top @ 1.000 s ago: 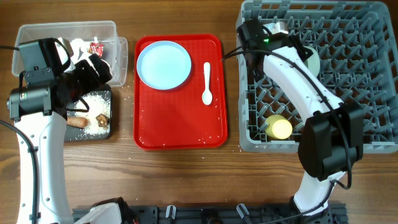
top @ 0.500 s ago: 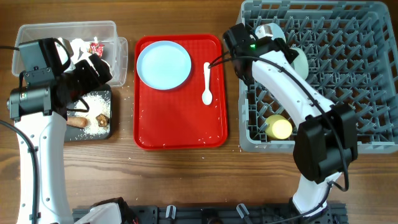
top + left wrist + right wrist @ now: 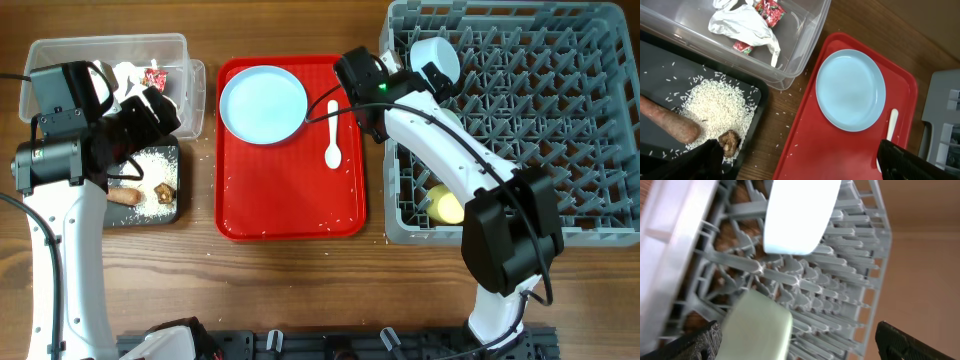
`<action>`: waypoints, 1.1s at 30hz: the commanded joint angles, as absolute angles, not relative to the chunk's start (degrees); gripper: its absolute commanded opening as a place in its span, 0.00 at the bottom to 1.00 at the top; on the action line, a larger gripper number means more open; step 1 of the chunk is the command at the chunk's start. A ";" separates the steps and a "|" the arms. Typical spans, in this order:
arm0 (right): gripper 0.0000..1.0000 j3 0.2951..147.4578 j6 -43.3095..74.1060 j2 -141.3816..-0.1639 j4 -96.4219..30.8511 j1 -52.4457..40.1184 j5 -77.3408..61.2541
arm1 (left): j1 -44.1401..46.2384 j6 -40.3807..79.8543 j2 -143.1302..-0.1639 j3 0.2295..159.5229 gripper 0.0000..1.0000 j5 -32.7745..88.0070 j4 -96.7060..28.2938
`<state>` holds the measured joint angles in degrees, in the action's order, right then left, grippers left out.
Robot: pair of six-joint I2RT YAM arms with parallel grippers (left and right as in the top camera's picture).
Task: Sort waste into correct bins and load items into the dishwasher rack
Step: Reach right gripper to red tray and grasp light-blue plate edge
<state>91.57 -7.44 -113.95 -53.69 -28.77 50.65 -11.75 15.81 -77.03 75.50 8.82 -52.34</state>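
Note:
In the grey dishwasher rack (image 3: 560, 120) a pale blue bowl (image 3: 436, 56) lies upside down, a pale green bowl (image 3: 757, 327) rests on the pegs and a yellow cup (image 3: 448, 205) lies near the front. My right gripper (image 3: 797, 334) is open above the green bowl and grips nothing. The pale blue plate (image 3: 263, 104) and white spoon (image 3: 333, 132) lie on the red tray (image 3: 290, 200). My left gripper (image 3: 799, 150) hangs open over the gap between the black tray (image 3: 752, 132) and the red tray. The clear tub (image 3: 60, 55) holds tissue (image 3: 742, 25) and a red wrapper (image 3: 769, 10).
The black tray carries rice (image 3: 715, 107), a brown sausage stick (image 3: 667, 125) and a brown lump (image 3: 730, 142). Stray rice grains lie on the wood and the red tray. The right arm (image 3: 450, 150) stretches across the rack's left side.
The right arm's wrist has swung left from over the rack toward the red tray's right edge, uncovering the pale blue bowl. The left arm has not moved.

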 commanded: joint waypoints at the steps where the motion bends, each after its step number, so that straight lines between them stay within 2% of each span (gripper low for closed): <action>1: 1.00 96.14 -5.34 -109.32 -53.32 -28.67 41.47 | -11.90 15.88 -76.88 76.51 1.00 8.88 -52.21; 4: 1.00 96.92 -3.09 -104.62 -50.57 -28.64 24.71 | -11.90 15.88 -76.88 76.51 1.00 8.88 -52.21; 7: 1.00 96.92 7.51 -102.00 -47.81 -28.60 -8.78 | -11.90 15.88 -76.88 76.51 1.00 8.88 -52.21; 9: 1.00 96.64 9.06 -102.24 -44.27 -28.60 -18.20 | -11.90 15.88 -76.88 76.51 1.00 8.88 -52.21; 12: 0.93 95.50 25.30 -103.04 -36.80 -28.60 -17.28 | -11.90 15.88 -76.88 76.51 1.00 8.88 -52.21; 14: 0.96 94.35 35.44 -103.70 -34.48 -29.28 -10.22 | -11.90 15.88 -76.88 76.51 1.00 8.88 -52.21; 18: 0.88 93.34 36.21 -107.77 -30.09 -31.92 -1.69 | -11.90 15.88 -76.88 76.51 1.00 8.88 -52.21; 24: 0.82 93.34 39.20 -119.20 -28.53 -33.21 -3.66 | -11.90 15.88 -76.88 76.51 1.00 8.88 -52.21; 30: 0.59 93.34 46.96 -124.29 -27.42 -33.15 -2.98 | -11.90 15.88 -76.88 76.51 1.00 8.88 -52.21; 33: 0.52 93.34 48.71 -125.45 -26.41 -33.17 -3.03 | -11.90 15.88 -76.88 76.51 1.00 8.88 -52.21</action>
<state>93.23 44.47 -123.57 -27.29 -33.28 -3.99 -11.75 15.81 -77.03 75.50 8.82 -52.31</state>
